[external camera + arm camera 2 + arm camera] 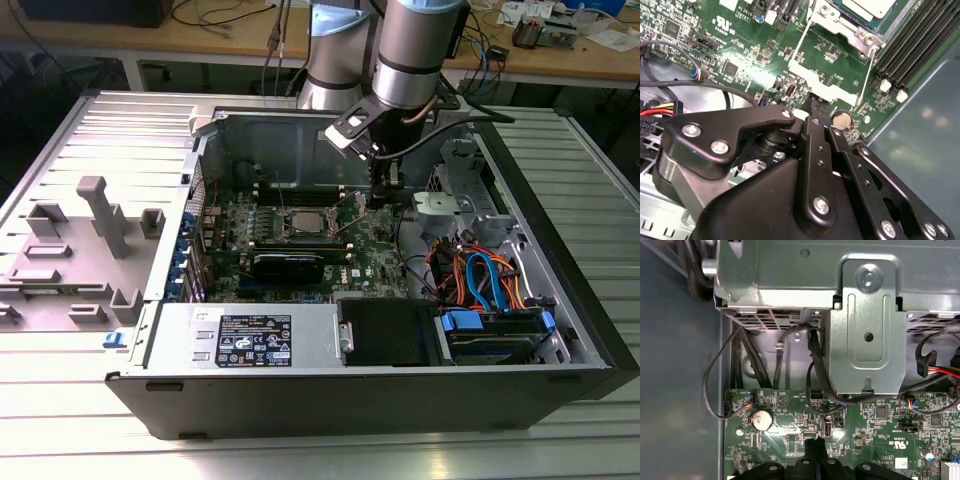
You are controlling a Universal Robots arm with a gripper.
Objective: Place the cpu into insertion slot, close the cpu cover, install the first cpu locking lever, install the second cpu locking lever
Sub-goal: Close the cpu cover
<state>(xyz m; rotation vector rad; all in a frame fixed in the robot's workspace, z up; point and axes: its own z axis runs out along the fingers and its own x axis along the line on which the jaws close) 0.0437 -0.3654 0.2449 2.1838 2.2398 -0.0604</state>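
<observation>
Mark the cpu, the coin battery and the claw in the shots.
cpu (867, 6): second wrist view, on its pale metal top.
coin battery (761, 420): first wrist view, on the middle of its round face.
claw (816, 444): first wrist view, at the meeting tips.

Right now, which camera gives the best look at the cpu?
The exterior view: it shows the whole cpu, small, in the middle of the green board. The second wrist view catches the cpu nearer, but only one part of it, cut off at the picture's edge.
</observation>
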